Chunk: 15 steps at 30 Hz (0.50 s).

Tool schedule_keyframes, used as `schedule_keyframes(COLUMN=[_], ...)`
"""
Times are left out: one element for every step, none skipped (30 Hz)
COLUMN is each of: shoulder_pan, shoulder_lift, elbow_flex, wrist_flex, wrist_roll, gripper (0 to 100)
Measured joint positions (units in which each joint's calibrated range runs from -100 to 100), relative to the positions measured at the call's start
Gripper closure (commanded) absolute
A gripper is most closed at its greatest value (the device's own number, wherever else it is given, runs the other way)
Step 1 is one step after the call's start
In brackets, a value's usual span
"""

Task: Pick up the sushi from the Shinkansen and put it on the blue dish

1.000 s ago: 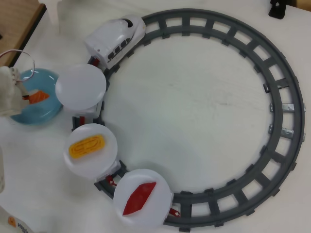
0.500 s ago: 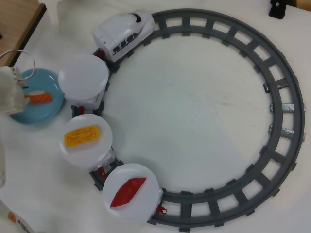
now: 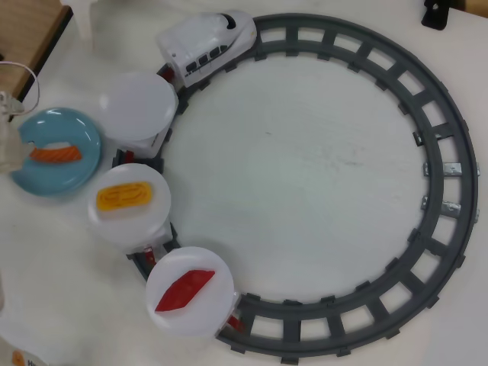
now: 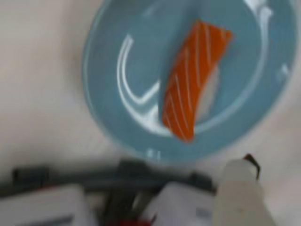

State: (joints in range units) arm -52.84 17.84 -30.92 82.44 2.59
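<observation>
Salmon sushi [image 3: 56,154] lying flat on the blue dish [image 3: 72,177], orange topping up, white rice showing beneath in the wrist view [image 4: 195,80]. Dish set on the table just left of the gray track [image 3: 450,137] in the overhead view, beside an empty white plate [image 3: 139,105] behind the train [image 3: 206,44]. Yellow egg piece [image 3: 124,196] and red tuna piece [image 3: 184,290] on the two following plates. Pale claw [image 3: 9,145] at the dish's left edge; opening impossible to judge, nothing seen between its fingers.
</observation>
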Motion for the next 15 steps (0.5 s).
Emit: schedule_keyframes(shoulder_pan=[0.8,1.6,2.5,3.4,4.3,5.3,6.4,7.5,8.5,9.2,9.6,9.8,9.8,9.6,9.6], shoulder_lift=[-2.4,-5.0,-7.6,-10.5,-13.5,-16.7,-20.0,-23.3,-26.7,-30.4,-34.2,-38.2,-42.3,-46.5,-50.4], elbow_flex=[0.2,0.9,1.8,3.3,5.1,7.4,10.0,12.4,15.3,18.1,21.1,24.2,27.4,30.9,34.6], wrist_flex=[1.3,2.3,3.1,3.7,3.9,3.9,3.9,3.9,3.9,3.8,3.3,2.9,2.3,1.6,0.7], wrist_roll=[0.1,0.2,0.3,0.5,0.7,0.9,1.1,1.3,1.6,1.8,1.9,2.2,2.4,2.6,2.6], gripper=[80,80,80,80,80,80,80,80,80,80,80,80,80,80,80])
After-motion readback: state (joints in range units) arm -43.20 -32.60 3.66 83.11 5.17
